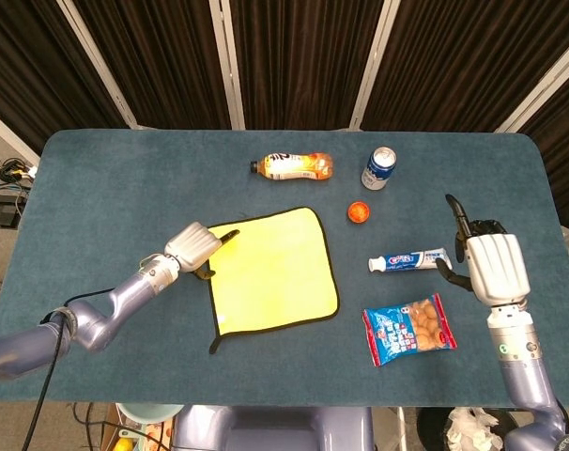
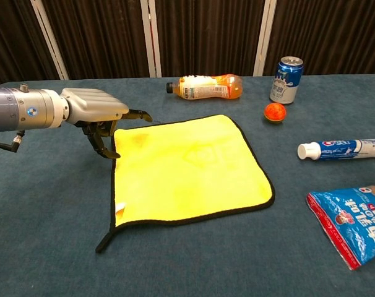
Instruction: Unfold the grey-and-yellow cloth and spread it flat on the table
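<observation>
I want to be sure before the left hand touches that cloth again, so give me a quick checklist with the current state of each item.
1. Cloth lies open, yellow side up: ok.
2. Front left corner fully flat: not ok, a black-edged flap sticks out there.
3. Left hand at the cloth's far left corner, holding nothing: ok.
4. Whether its fingers touch the cloth edge: cannot tell.
5. Right hand clear of the cloth, beside the toothpaste: ok.
6. Bottle, can, ball off the cloth: ok.
</observation>
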